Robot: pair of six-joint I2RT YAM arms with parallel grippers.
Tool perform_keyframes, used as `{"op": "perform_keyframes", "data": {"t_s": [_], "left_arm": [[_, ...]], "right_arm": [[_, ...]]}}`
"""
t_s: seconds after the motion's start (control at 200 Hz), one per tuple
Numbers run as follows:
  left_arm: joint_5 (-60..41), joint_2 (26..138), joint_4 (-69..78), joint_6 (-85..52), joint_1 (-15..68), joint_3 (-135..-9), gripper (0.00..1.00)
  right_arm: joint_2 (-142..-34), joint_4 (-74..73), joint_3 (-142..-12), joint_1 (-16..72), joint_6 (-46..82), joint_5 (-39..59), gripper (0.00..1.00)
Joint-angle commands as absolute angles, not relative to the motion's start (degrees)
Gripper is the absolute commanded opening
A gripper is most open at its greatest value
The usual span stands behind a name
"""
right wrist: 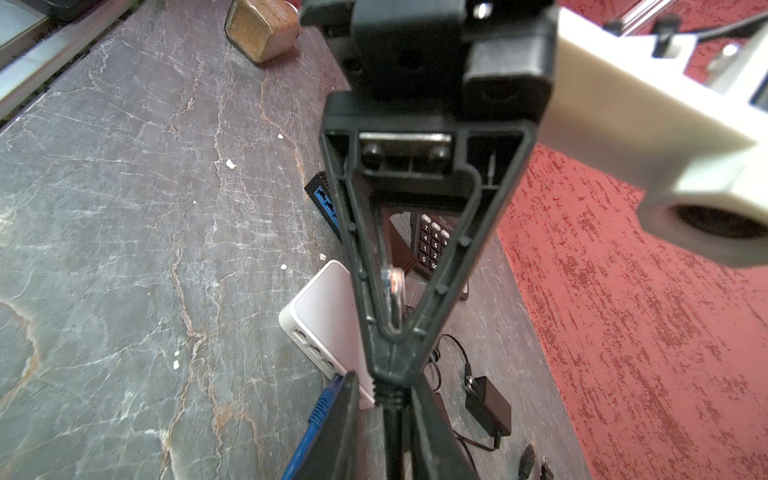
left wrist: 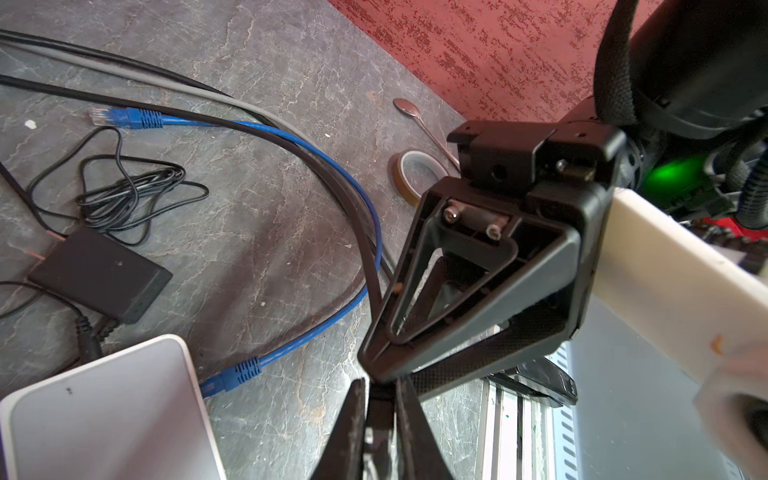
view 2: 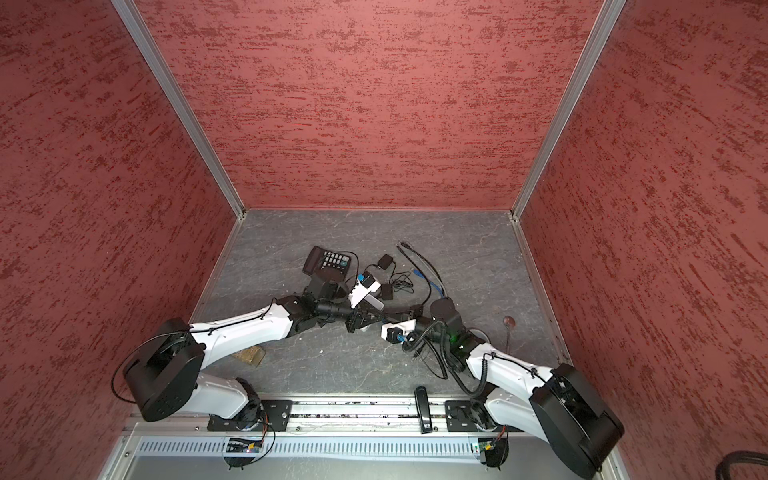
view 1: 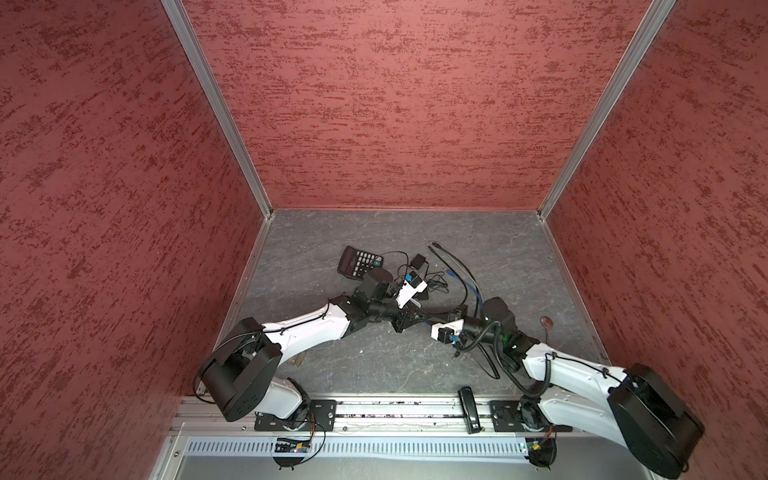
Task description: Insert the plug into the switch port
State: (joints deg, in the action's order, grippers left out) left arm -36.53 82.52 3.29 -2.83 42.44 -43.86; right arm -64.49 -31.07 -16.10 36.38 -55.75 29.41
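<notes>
Both grippers meet tip to tip over the middle of the floor in both top views. My left gripper [left wrist: 380, 395] [view 1: 422, 316] is shut on the clear plug [right wrist: 392, 282] of a black cable, which shows between its fingers in the right wrist view. The cable's ribbed boot [right wrist: 388, 395] comes out at the left fingertips and runs straight into my right gripper [right wrist: 388, 401] [left wrist: 374, 370] [view 1: 434, 322], whose fingers close narrowly on it. The white switch [right wrist: 328, 316] [left wrist: 104, 415] lies flat just below, its ports [right wrist: 311, 351] facing the right arm. A blue cable's plug [left wrist: 232, 376] meets that port side.
A black box with blue ports [right wrist: 322, 199] and a calculator [view 1: 359, 261] lie beyond the switch. A black adapter [left wrist: 99, 274] with coiled lead, loose blue plug [left wrist: 124, 117], tape roll [left wrist: 417, 174], spoon [left wrist: 409, 108] and wooden block [right wrist: 262, 29] are scattered around. Red walls enclose the floor.
</notes>
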Motion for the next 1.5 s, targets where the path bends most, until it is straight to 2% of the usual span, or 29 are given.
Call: {"op": "perform_keyframes", "data": {"t_s": [0.0,0.21,0.416,0.471,0.676,0.796,0.967,1.207,1.493], "left_arm": [[-38.1,83.1,3.4,-3.2,42.3,-45.2,0.16],[-38.4,83.2,3.9,-3.3,42.1,-45.3,0.16],[-38.2,83.5,4.6,-3.7,41.8,-45.2,0.18],[-37.6,83.4,4.8,-3.9,41.6,-45.1,0.24],[-32.0,80.5,6.4,-3.9,39.7,-43.5,0.68],[-26.5,77.7,10.7,-5.8,37.8,-41.1,0.83],[-20.0,74.1,13.0,-7.8,35.4,-38.4,0.84],[-11.5,74.2,8.0,-8.6,35.3,-38.1,0.83],[-6.3,79.4,7.6,-11.9,38.6,-36.9,0.82]], "right_arm": [[-65.4,-35.9,-15.3,37.2,-55.8,29.7,0.20],[-66.4,-37.2,-15.3,37.6,-55.3,29.7,0.04],[-65.7,-34.9,-15.4,37.7,-51.9,29.0,0.00],[-65.3,-33.8,-15.4,37.6,-50.2,28.6,0.00],[-64.2,-30.4,-15.4,37.9,-40.7,27.1,0.00],[-63.6,-32.8,-14.1,38.6,-35.4,25.2,0.00],[-64.3,-31.3,-15.4,39.3,-24.9,20.2,0.00],[-66.0,-25.7,-17.7,41.0,-8.8,12.3,0.00],[-66.2,-14.6,-20.3,45.8,-1.4,7.1,0.00]]}}
